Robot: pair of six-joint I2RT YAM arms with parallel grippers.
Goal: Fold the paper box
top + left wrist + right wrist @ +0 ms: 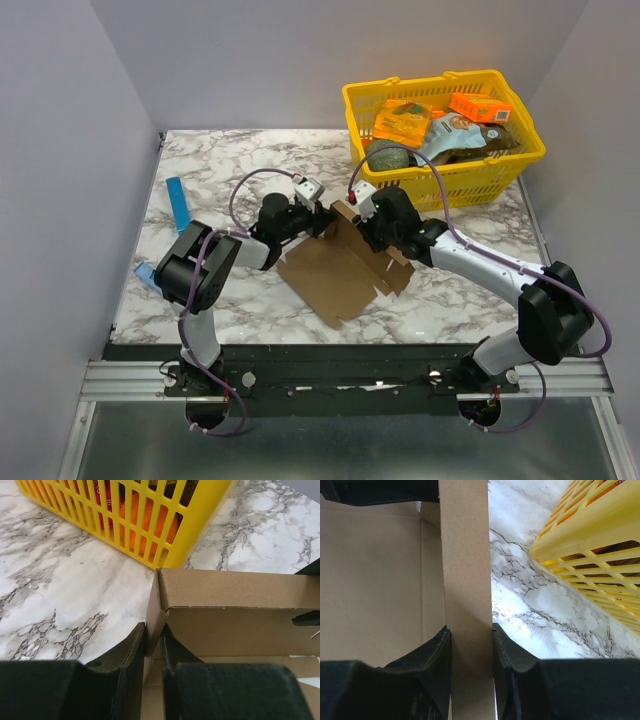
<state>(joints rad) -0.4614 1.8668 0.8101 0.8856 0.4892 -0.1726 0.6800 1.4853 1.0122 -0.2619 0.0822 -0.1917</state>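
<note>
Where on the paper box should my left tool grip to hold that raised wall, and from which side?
Pinch the paper box at the free end of its raised wall, coming in from its left end, one finger on each face. There the wall is a thin upright sheet, so a narrow pinch fits. The left tool straddles that edge; the right tool clamps the wall farther along.

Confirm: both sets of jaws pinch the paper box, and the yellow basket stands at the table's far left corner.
Wrong side: the yellow basket stands at the table's far right corner, as the top external view shows. Both sets of jaws do pinch the paper box.
</note>
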